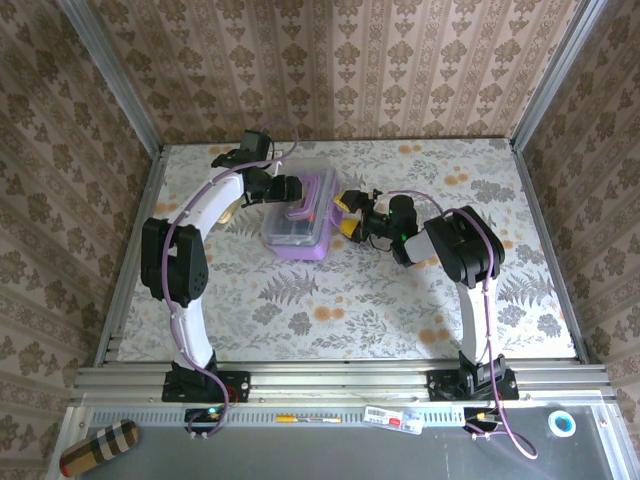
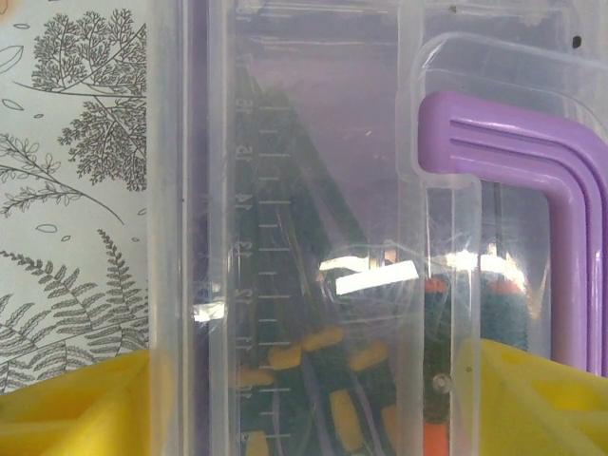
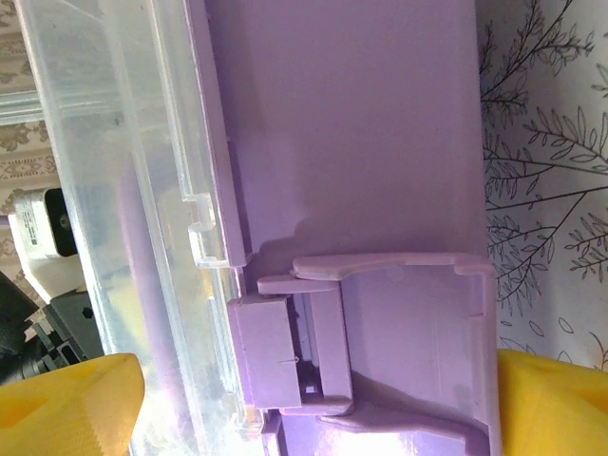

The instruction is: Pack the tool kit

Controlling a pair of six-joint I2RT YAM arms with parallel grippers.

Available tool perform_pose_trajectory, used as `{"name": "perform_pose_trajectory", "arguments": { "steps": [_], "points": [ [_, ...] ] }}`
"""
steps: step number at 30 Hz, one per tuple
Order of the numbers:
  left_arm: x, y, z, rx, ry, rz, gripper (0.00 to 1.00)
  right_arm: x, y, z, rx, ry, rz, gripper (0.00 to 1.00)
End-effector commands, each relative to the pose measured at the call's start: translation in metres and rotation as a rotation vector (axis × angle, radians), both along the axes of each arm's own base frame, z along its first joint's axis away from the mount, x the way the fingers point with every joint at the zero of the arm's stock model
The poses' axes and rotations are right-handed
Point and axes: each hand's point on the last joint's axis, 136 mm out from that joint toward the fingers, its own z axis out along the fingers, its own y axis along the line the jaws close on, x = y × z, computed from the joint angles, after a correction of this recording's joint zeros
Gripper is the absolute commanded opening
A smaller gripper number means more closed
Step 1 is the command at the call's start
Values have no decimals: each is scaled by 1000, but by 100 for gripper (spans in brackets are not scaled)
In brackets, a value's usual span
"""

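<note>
The tool kit (image 1: pixel 298 222), a purple case with a clear lid, lies shut in the middle of the table. My left gripper (image 1: pixel 291 189) grips its lid, its yellow fingertips (image 2: pixel 66 408) spread wide at the sides. Through the lid (image 2: pixel 313 142) I see yellow-and-black screwdriver handles (image 2: pixel 332 380) and an orange-and-black one (image 2: pixel 435 380), beside the purple handle (image 2: pixel 560 190). My right gripper (image 1: pixel 349 216) faces the case's right side, open, with a yellow fingertip (image 3: pixel 66 399) on each side of the purple latch (image 3: pixel 380 332).
A tan object (image 1: pixel 232 212) lies partly hidden beside the left forearm. Metal posts and patterned walls close in the floral table (image 1: pixel 330 300). A striped roll (image 1: pixel 100 447) and a tape roll (image 1: pixel 563 424) sit on the near ledge.
</note>
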Motion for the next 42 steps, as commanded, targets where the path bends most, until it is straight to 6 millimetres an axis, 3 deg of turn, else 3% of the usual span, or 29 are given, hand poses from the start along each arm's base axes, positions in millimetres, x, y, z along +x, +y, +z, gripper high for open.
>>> {"name": "perform_pose_trajectory", "arguments": {
  "steps": [1,17,28,39,42],
  "points": [
    [-40,-1,-74,53,240,-41,59,-2,1,47,40,-138,20,92],
    [-42,-3,-77,59,250,-48,59,-3,-5,62,65,-146,7,86],
    [-49,-13,-80,68,262,-72,59,-5,-3,67,-47,-162,22,81],
    [-54,-21,-84,82,267,-93,59,1,2,45,-134,-118,34,76],
    [-55,-22,-86,90,271,-94,59,-2,-4,28,-201,-68,22,73]
  ]
}}
